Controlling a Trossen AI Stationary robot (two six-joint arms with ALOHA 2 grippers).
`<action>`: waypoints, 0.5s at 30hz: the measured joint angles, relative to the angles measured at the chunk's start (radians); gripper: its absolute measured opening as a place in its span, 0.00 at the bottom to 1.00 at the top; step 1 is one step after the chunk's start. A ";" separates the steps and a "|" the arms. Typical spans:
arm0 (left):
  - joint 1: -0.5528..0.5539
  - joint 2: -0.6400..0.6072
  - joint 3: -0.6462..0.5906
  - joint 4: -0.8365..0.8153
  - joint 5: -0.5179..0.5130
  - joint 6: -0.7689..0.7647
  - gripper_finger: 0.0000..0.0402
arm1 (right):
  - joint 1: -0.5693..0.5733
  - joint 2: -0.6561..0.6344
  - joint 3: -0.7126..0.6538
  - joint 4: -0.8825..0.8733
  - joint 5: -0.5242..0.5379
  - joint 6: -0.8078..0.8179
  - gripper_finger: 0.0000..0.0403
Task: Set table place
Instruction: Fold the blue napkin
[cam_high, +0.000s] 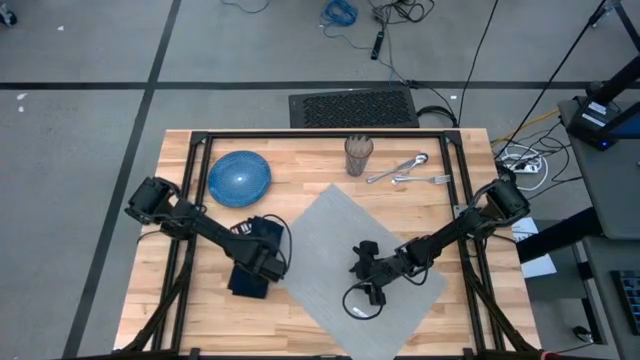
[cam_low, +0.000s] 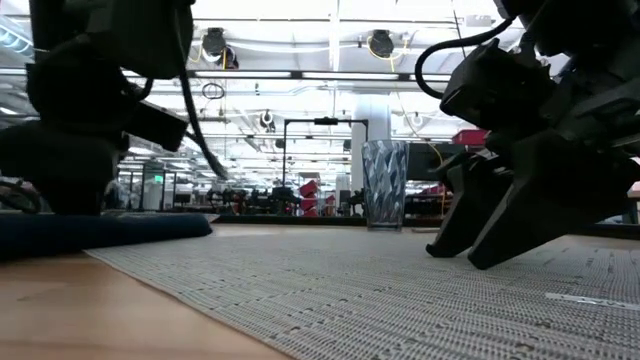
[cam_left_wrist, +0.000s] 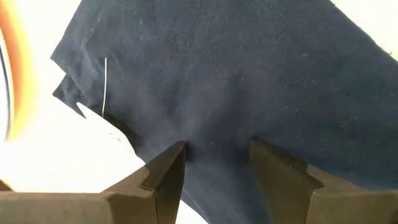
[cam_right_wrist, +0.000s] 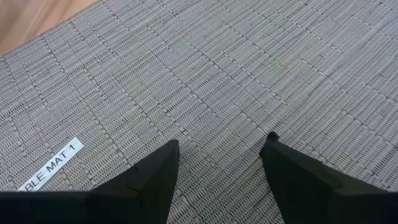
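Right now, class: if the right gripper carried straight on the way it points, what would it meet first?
The right gripper, fingers open, points down at the grey placemat. It would most likely meet the mat's woven surface first; nothing shows between them.

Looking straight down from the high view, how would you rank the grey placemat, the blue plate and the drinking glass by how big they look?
1. grey placemat, by far the largest.
2. blue plate.
3. drinking glass, the smallest.

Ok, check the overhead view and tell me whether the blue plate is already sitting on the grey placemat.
No. The blue plate lies on bare wood at the table's far left, apart from the grey placemat.
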 joint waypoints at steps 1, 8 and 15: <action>-0.002 0.000 0.000 -0.011 0.007 -0.019 0.42 | 0.001 0.000 0.000 0.000 0.000 -0.001 0.53; -0.021 0.002 0.000 -0.103 0.033 -0.099 0.42 | 0.012 0.000 0.000 -0.002 0.002 -0.003 0.53; -0.028 -0.046 0.016 -0.119 -0.011 -0.154 0.42 | 0.016 0.000 0.000 -0.002 0.002 -0.004 0.53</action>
